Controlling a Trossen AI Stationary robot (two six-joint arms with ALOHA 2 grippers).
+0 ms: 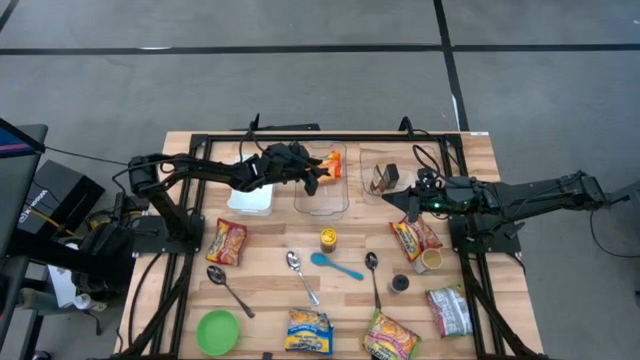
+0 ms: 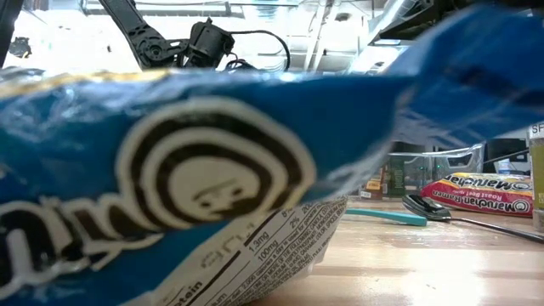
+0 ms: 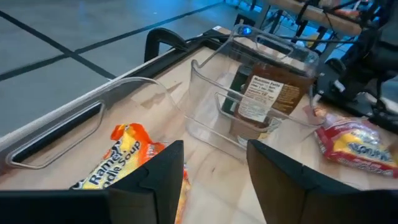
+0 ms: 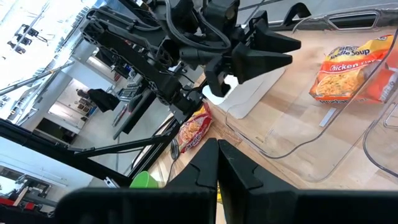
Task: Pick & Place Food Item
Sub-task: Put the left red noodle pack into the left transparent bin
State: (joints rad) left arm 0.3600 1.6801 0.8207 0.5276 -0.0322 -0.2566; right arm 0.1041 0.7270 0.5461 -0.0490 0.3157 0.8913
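Above the clear bin (image 1: 322, 190) at the back of the table (image 1: 270, 275), the left gripper (image 1: 318, 176) is held with its fingers (image 3: 152, 186) spread apart and nothing between them. An orange ramen pack (image 1: 330, 162) is seen lying inside that bin, just below and beside the fingertips, not touched by them; in the left wrist view the pack (image 3: 127, 158) is partly hidden behind one finger. In the right wrist view the same pack (image 4: 348, 65) is shown flat on the bin floor, apart from the left gripper (image 4: 273, 53).

Beside a second bin (image 1: 385, 178) holding a dark jar (image 3: 267, 96), the right gripper (image 1: 392, 201) is parked high over the table, its fingers (image 4: 208, 165) pressed together and empty. A red noodle pack (image 1: 415, 238) lies near it on the table. A blue pack (image 2: 170, 170) fills most of the low view.
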